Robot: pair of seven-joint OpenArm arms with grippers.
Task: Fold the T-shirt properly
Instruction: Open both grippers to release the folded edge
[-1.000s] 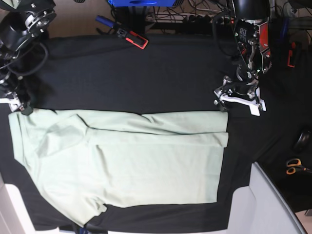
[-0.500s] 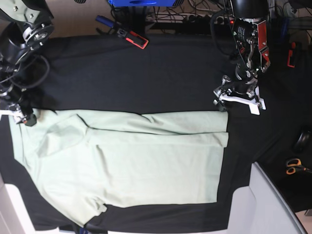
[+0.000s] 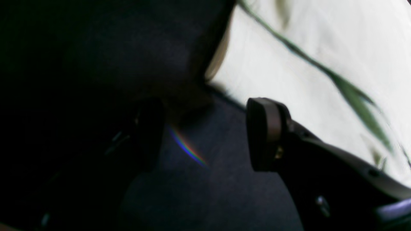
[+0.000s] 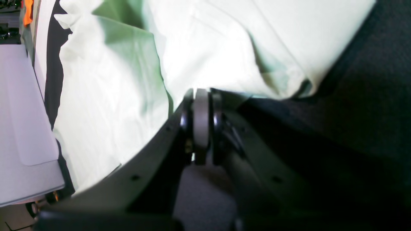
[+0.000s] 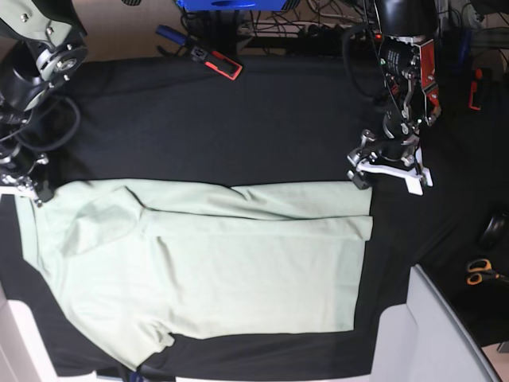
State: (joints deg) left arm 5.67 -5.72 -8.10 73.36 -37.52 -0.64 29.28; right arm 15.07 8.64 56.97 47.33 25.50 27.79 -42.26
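One lengthwise fold done on T-shirt (image 5: 215,263); right claw (image 4: 201,93) pinches its corner, left claw (image 3: 205,134) wide beside its edge; crosswise folds remain.

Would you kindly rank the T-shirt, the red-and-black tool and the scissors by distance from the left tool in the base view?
From the left tool:
1. T-shirt, just below it, nearest.
2. Scissors, lower right edge.
3. Red-and-black tool, far top, left of centre.

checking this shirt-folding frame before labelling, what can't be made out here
- Pale mint-green cotton T-shirt: collar, button and tag can't be found in any view.
- Left gripper: one finger lost in shadow in the left wrist view.
- Right gripper: fabric between the pads too blurred to confirm.
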